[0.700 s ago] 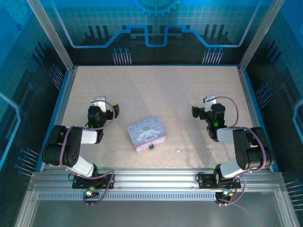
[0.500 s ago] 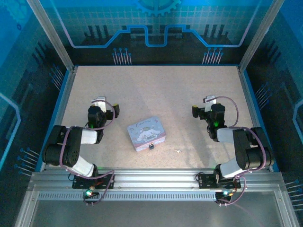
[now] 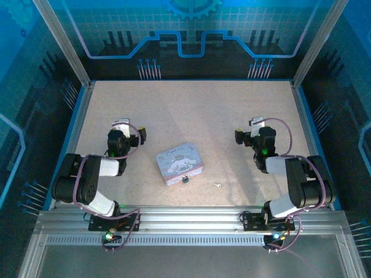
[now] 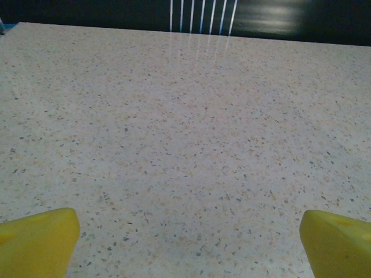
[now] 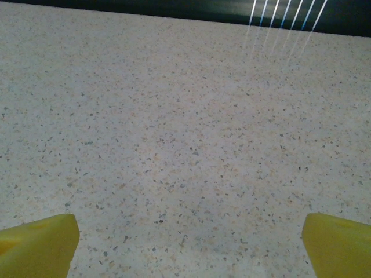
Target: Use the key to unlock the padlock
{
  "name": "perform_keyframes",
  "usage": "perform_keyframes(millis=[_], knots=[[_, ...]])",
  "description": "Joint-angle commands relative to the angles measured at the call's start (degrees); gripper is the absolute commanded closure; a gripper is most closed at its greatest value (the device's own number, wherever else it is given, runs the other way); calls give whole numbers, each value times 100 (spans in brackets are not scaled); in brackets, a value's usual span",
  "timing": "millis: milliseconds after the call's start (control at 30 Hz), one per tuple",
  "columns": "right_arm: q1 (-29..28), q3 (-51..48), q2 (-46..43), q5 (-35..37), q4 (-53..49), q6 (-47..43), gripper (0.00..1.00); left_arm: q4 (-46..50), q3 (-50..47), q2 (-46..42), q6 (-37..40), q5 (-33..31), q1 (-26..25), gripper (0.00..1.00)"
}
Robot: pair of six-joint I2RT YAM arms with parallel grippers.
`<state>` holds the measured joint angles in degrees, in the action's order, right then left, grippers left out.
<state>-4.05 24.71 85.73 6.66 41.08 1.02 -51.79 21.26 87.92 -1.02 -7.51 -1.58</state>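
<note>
I am working over a broad, beige speckled stone-look table (image 3: 191,104) that is lying flat inside a blue-lit enclosure, and both of my arms are folding back on themselves at its near edge. My black-and-white left arm (image 3: 87,182) is sitting at the left and my matching right arm (image 3: 298,182) at the right, each wrist pointing toward the far side. Between them, a little left of centre, a pastel rectangular tin with a cartoon print on its lid (image 3: 179,163) is lying flat and turned slightly askew, well apart from both wrists. I am spreading my left gripper (image 4: 188,246) wide, released, its yellow fingers (image 4: 37,240) showing at the bottom corners of the wrist view with bare table between them. I am spreading my right gripper (image 5: 188,246) just as wide, also released, its yellow fingers (image 5: 35,243) hovering over bare speckled surface. The tiny dark blue-grey padlock (image 3: 185,179) is sitting against the near edge of the tin, touching it. The tiny pale silvery key (image 3: 218,186) is lying on the table to the right of the padlock, apart from it and from the tin, nearer my right arm; it is too small for me to tell which way it is pointing.
</note>
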Motion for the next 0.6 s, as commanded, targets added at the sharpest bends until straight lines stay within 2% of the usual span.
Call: perform_keyframes(millis=[0, 67, 167, 300, 400, 567], knots=[[107, 397, -333, 40, -761, 72, 0, 19, -180, -556, -3, -278, 63, 1], [148, 814, -581, 129, -1833, 308, 0, 716, -62, -1134, -76, -430, 62, 1], [154, 1230, -885, -142, -3007, 520, 0, 2208, 438, -1881, -511, -567, 60, 1], [-24, 1683, -1437, -312, -4451, 1041, 0, 3753, 1124, -2450, -1344, -250, 62, 1], [-268, 2000, -1821, -556, -5525, 1469, 0, 4519, 1493, -2718, -1849, 310, 53, 1], [-947, 2281, -2235, -1012, -7064, 2090, 0, 5020, 1562, -3134, -2668, 1058, -217, 1]])
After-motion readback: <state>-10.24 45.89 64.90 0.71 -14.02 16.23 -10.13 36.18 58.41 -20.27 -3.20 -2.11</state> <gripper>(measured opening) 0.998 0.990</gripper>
